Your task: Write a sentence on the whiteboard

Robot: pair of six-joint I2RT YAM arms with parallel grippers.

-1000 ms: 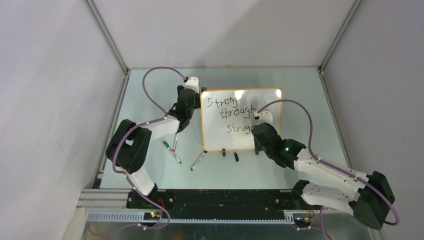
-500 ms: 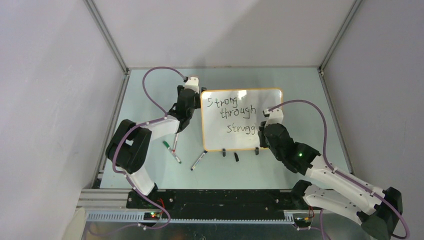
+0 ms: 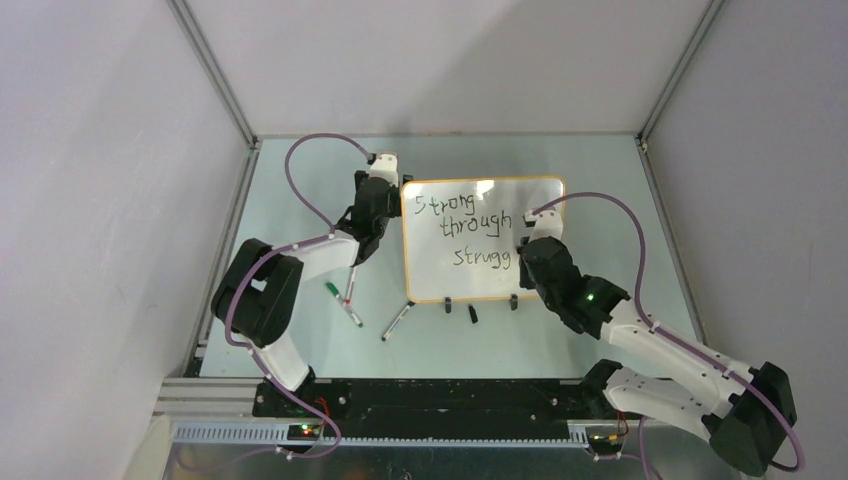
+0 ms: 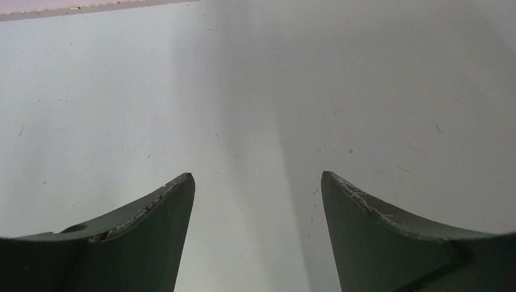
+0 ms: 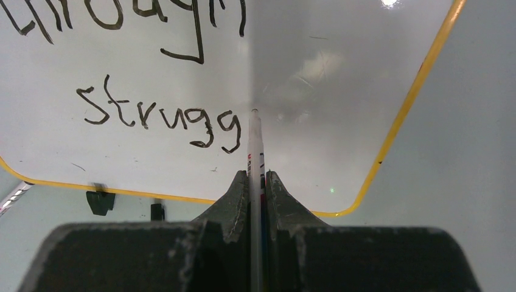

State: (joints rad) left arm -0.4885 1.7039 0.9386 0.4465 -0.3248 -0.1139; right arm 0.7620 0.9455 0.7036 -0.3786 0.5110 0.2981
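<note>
The whiteboard with its orange-yellow rim stands on the table between the arms and fills the right wrist view. The sentence in black reads "Strong through strugg" in three staggered lines; its last line shows close up. My right gripper is shut on a thin white marker whose tip rests on the board just right of the last "g". From above, the right gripper is in front of the board's lower right. My left gripper stands open and empty over a pale surface, beside the board's left edge.
Two black clip feet sit at the board's near edge, with a small black cap beside them. Loose markers lie left of the board: a green-tipped one and two thin ones. Grey enclosure walls surround the table.
My right gripper moved right along the third line with the marker, and a second "g" now shows clear of the gripper. The left arm has not moved.
</note>
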